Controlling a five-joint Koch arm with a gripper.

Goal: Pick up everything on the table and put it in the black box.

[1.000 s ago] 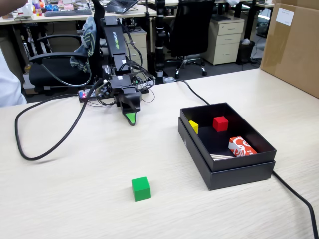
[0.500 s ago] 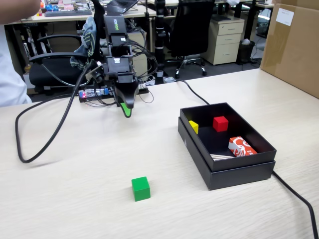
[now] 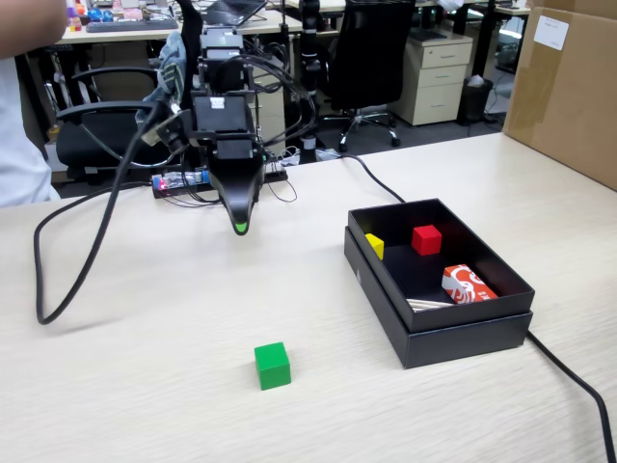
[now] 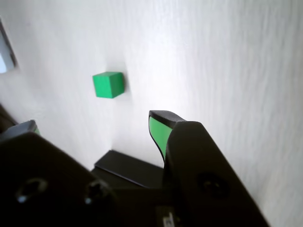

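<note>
A green cube (image 3: 272, 366) lies on the light wooden table near the front; it also shows in the wrist view (image 4: 108, 84). The black box (image 3: 501, 328) stands to its right and holds a red cube (image 3: 426, 239), a yellow cube (image 3: 375, 245) and a red-and-white packet (image 3: 468, 285). My gripper (image 3: 240, 224) hangs above the table, well behind the green cube and left of the box. In the wrist view the gripper (image 4: 94, 124) is open and empty, its green-lined jaws wide apart, the cube ahead of them.
A thick black cable (image 3: 67, 280) loops over the table's left side. Another cable (image 3: 569, 371) runs past the box's right front corner. A large cardboard box (image 3: 569, 87) stands at the right rear. Office chairs and desks lie beyond the table.
</note>
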